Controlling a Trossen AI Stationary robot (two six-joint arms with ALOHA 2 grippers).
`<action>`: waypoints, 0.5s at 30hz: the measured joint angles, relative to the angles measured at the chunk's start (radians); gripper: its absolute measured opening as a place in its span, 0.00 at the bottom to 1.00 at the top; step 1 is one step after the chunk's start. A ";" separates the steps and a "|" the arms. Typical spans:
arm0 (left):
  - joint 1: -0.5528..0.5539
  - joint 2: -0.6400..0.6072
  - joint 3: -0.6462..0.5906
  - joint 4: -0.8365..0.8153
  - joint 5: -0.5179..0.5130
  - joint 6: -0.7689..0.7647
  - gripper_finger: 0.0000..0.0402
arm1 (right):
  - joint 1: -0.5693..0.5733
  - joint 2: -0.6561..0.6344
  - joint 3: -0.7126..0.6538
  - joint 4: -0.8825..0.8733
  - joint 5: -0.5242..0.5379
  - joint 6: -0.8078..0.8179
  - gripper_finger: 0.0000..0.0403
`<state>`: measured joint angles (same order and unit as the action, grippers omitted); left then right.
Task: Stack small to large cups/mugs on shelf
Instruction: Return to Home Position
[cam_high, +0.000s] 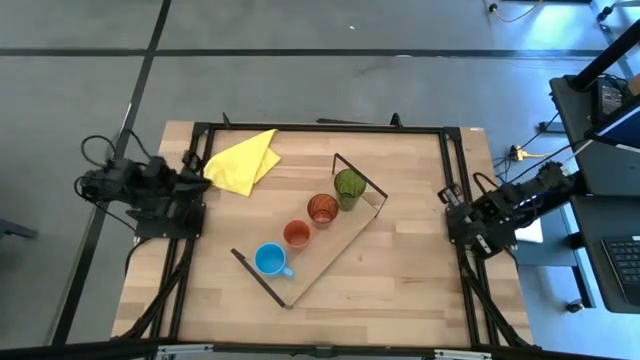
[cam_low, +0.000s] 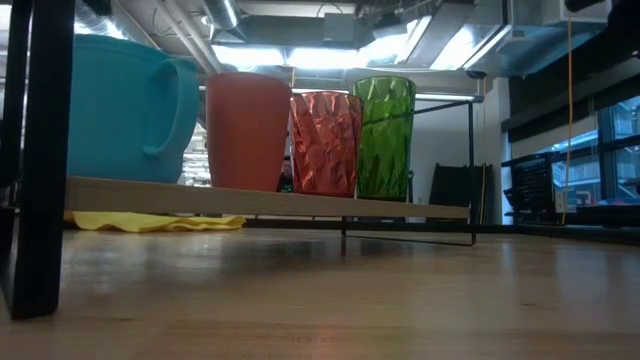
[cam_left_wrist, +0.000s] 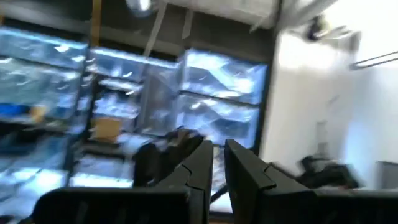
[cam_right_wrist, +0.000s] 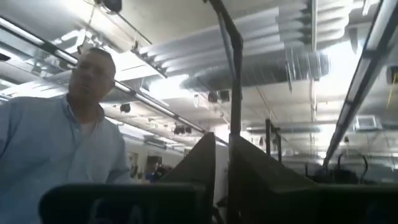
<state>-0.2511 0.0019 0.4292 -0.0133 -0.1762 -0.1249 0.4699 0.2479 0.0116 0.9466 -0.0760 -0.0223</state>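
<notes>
Four cups stand upright in a row on the light-wood shelf, which lies diagonally on the table. In order they are the light blue handled mug, the short orange-red cup, the orange-red tumbler and the tall green tumbler. The low view shows them side by side: mug, short cup, orange-red tumbler, green tumbler. My left gripper is drawn back at the table's left edge and is shut. My right gripper is drawn back at the right edge, slightly open. Neither is near the cups.
A crumpled yellow cloth lies on the table near the far left corner, beside the left arm. Black wire frames stand at the shelf's ends. A black frame rims the table. A person shows beyond the table in the right wrist view.
</notes>
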 joint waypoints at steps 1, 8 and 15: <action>0.001 0.002 -0.016 0.001 -0.034 -0.001 0.09 | -0.020 -0.017 -0.002 0.002 -0.019 0.000 0.12; 0.055 0.001 -0.105 0.011 -0.080 -0.075 0.09 | -0.150 -0.137 -0.005 -0.216 -0.082 0.059 0.12; 0.122 0.002 -0.178 -0.052 -0.026 -0.240 0.09 | -0.218 -0.247 -0.005 -0.477 0.078 0.088 0.13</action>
<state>-0.1288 0.0036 0.2510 -0.0656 -0.2024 -0.3646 0.2514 0.0012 0.0063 0.4695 0.0025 0.0657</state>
